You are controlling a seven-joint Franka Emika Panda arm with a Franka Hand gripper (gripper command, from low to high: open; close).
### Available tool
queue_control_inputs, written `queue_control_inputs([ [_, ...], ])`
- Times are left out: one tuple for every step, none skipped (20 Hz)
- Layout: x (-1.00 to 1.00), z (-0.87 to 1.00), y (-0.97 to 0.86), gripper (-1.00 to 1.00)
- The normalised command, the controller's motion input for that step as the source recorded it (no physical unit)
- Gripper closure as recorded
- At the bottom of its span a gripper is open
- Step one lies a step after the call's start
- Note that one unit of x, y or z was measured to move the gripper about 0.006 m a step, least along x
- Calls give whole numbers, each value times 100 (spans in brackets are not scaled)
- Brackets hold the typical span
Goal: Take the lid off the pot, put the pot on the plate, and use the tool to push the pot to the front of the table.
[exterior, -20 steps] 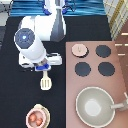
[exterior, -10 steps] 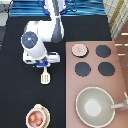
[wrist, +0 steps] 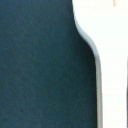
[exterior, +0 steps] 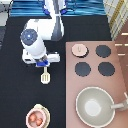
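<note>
Pot (exterior: 36,118) round, on flat plate (exterior: 38,108) (lid (exterior: 78,49) off) | gripper (exterior: 44,65) above slotted tool (exterior: 45,77)

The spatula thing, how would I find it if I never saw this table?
Look at the black table, on the exterior view's left of the pinkish stove counter. Just below the white robot's gripper lies the tool, a small cream spatula. Unlike the round pot on its plate further down, it is flat, with a handle.

No text, label, brand, number or sign could be read; the hand (exterior: 44,64) hung above the desk (exterior: 15,95)
</note>
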Motion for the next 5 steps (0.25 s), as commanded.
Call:
queue_control_inputs([
  [-11, 100, 0, -100],
  [-7, 100, 0, -100],
  [-3, 100, 0, -100],
  [-3, 100, 0, -100],
  [0, 100, 0, -100],
])
